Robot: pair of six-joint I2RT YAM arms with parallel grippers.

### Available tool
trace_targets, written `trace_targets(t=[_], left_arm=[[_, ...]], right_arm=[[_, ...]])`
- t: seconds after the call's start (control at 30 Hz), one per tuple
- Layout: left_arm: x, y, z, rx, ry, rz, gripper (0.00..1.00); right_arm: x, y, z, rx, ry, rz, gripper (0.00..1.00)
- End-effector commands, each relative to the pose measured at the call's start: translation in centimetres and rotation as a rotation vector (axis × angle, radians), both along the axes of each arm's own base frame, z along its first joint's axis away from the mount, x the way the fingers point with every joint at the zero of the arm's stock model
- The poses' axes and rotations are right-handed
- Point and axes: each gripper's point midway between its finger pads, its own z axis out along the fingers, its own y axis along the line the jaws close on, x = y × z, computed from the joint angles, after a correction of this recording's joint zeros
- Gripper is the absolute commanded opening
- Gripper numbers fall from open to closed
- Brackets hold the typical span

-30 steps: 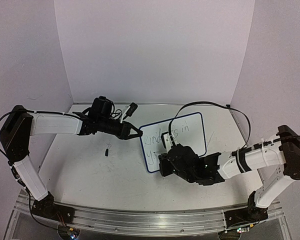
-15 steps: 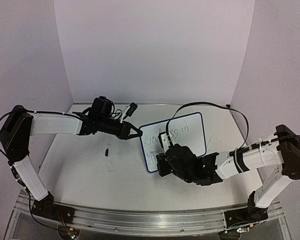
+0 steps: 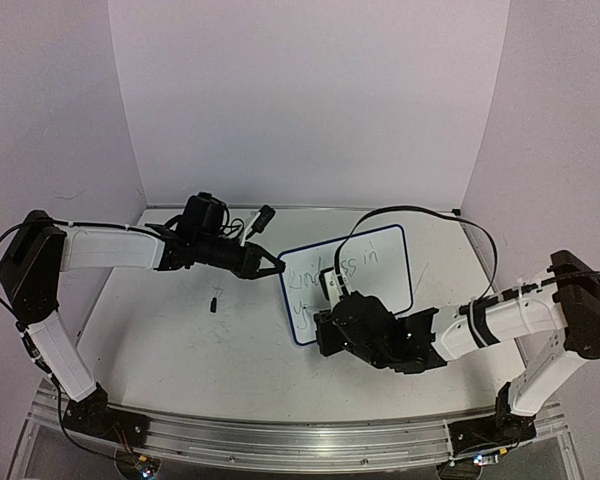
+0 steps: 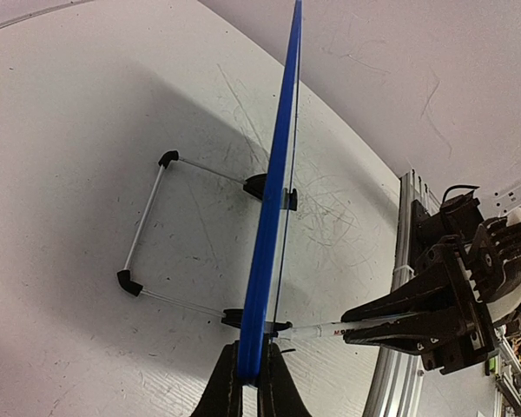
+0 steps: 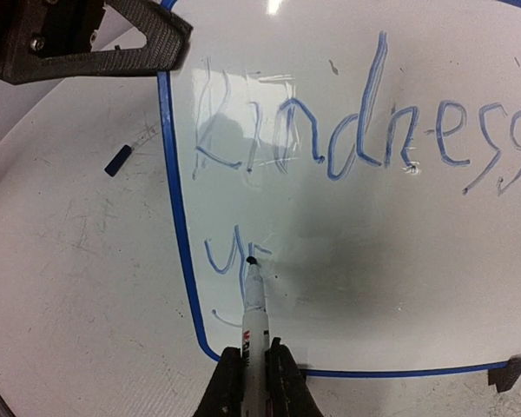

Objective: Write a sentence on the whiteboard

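Nearest, the right pincer [image 5: 247, 382] is clamped on a marker [image 5: 254, 304], its jaws tight on the barrel. The marker's tip touches the board [image 3: 392, 290] low at its left end, on the second letter of the lower line. Against a second ago, the right wrist has edged a little to the left and the forearm has drawn in after it; the tip stays at much the same spot on that lower line. The board sits mid-bench, propped on a wire stand [image 4: 148, 224] with black feet, and has not moved. The sentence [image 5: 356, 143] on it reads "Kindness in" across the top line, with only a "y" and the start of a next letter below. From above, the right arm's cable [image 3: 400, 210] crosses the middle of the top line. At the board's left edge, near its far corner, the left pincer [image 4: 249, 375] is shut tight on the blue frame, one finger on each face. The left arm keeps the same pose as before. On the bench [image 3: 170, 350], left of the board and apart from it, lies a small dark cap [image 3: 214, 300], just where it lay a second ago
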Motion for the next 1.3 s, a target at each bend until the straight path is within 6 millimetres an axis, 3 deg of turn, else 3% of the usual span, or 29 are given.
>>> trace_targets(t=[0.0, 0.3, 0.5, 1.03, 1.27], left_arm=[[-0.1, 0.6, -1.6, 0.071, -0.031, 0.014, 0.00], [-0.1, 0.6, -1.4, 0.069, -0.035, 0.014, 0.00], [-0.1, 0.6, -1.4, 0.069, -0.033, 0.015, 0.00], [-0.1, 0.7, -1.2, 0.068, -0.040, 0.015, 0.00], [-0.1, 0.7, -1.2, 0.069, -0.042, 0.015, 0.00]], right_arm=[[0.7, -1.6, 0.2, -0.023, -0.018, -0.059, 0.00], [1.0, -2.1, 0.3, -0.030, -0.022, -0.079, 0.00], [2.0, -2.5, 1.8, -0.006, -0.053, -0.118, 0.00], [2.4, -0.2, 3.8, 0.044, -0.100, -0.049, 0.00], [2.0, 0.5, 2.6, 0.038, -0.069, -0.015, 0.00]])
